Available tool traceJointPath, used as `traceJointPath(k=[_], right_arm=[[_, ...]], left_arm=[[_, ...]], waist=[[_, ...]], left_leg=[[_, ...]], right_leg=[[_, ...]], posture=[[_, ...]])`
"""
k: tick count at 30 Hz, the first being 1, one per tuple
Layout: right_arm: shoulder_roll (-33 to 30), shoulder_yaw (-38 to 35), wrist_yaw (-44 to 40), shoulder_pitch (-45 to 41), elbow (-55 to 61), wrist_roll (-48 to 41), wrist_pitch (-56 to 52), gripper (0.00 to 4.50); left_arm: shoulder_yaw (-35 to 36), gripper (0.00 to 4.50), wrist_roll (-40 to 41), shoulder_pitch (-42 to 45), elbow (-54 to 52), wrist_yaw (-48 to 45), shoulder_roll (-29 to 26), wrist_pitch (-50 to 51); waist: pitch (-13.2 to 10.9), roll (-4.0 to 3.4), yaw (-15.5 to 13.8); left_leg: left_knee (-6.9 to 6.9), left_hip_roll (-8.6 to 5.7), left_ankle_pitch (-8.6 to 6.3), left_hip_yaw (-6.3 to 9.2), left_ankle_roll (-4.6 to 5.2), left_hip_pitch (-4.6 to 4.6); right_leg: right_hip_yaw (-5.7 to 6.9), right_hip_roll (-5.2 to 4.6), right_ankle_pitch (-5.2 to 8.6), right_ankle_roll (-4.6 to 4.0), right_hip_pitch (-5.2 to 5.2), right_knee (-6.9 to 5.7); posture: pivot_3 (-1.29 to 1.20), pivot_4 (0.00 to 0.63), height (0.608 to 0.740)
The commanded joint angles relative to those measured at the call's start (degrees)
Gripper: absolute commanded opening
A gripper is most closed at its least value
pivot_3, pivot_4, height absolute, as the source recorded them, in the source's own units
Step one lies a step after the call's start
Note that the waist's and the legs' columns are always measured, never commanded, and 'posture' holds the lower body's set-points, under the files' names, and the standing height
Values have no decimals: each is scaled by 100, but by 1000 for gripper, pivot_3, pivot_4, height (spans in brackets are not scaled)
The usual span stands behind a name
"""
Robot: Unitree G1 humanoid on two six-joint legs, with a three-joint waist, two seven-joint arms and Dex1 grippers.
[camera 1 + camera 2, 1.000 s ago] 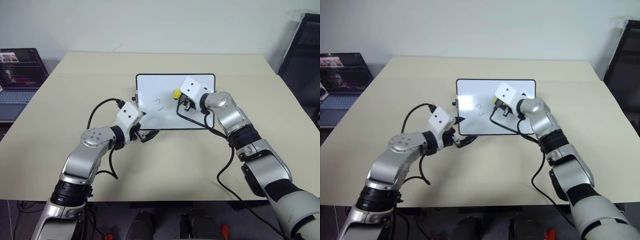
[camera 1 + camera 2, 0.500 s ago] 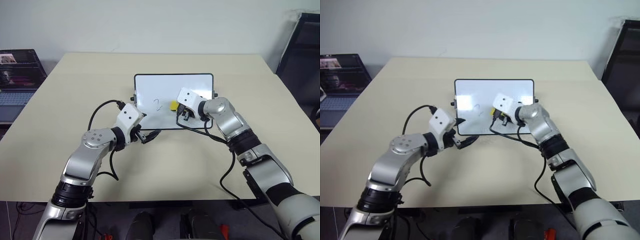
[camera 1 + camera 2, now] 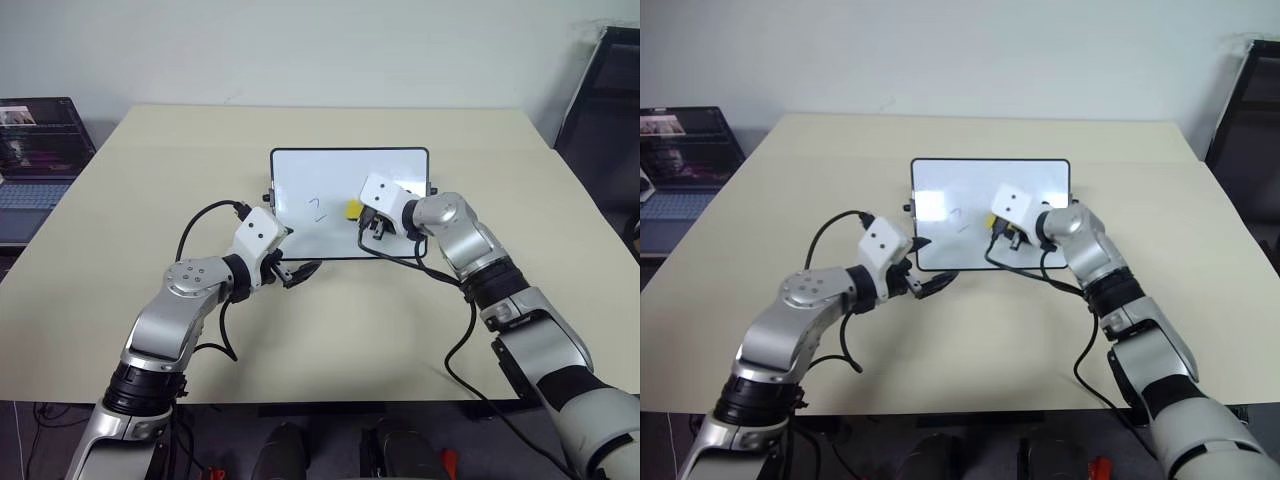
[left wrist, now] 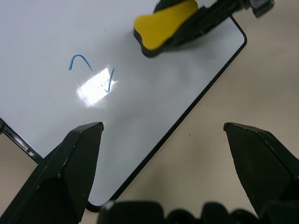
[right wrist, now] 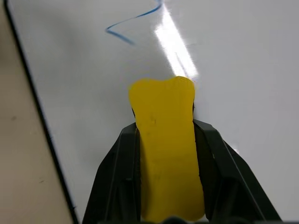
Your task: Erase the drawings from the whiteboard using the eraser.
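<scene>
Centrally on the beige table (image 3: 420,330) in the head views lies the whiteboard (image 3: 300,175), with the remaining drawing (image 3: 318,207), a thin blue squiggle, on its left half. Just right of that mark, the right gripper (image 3: 358,215) clamps the yellow eraser (image 3: 352,209) over the board's middle. At the board's near left corner hangs the left gripper (image 3: 297,270), fingers spread wide and empty. From the left wrist, the squiggle (image 4: 91,72), the eraser (image 4: 164,29) and the board's black edge (image 4: 196,100) appear between those parted fingers (image 4: 70,168). From the right wrist, the black fingers (image 5: 119,172) pinch the eraser (image 5: 166,144) near the mark (image 5: 133,25). A laptop (image 3: 35,150) sits far left.
</scene>
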State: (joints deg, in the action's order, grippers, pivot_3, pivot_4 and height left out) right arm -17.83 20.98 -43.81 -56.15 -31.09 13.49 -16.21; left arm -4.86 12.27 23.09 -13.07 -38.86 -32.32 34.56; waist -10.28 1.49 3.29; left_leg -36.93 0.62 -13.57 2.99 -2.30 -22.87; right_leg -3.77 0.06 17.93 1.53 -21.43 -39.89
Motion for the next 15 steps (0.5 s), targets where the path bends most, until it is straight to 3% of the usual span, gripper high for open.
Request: traceJointPath(k=[1, 15], right_arm=[[-47, -104, 156, -40, 59, 65, -27, 1176], [514, -189, 1046, -896, -1147, 135, 776, 1175]], left_arm=[[87, 4500, 27, 10, -221, 33, -11, -46], [84, 4500, 28, -82, -324, 126, 0, -25]], waist=[[0, 0, 0], [-2, 0, 3]], left_leg=[[0, 0, 0, 0, 0, 0], [7, 1, 0, -1, 0, -6]], right_leg=[[0, 0, 0, 0, 0, 0], [-2, 0, 0, 0, -8, 4]], posture=[[0, 150, 740], [0, 150, 740]])
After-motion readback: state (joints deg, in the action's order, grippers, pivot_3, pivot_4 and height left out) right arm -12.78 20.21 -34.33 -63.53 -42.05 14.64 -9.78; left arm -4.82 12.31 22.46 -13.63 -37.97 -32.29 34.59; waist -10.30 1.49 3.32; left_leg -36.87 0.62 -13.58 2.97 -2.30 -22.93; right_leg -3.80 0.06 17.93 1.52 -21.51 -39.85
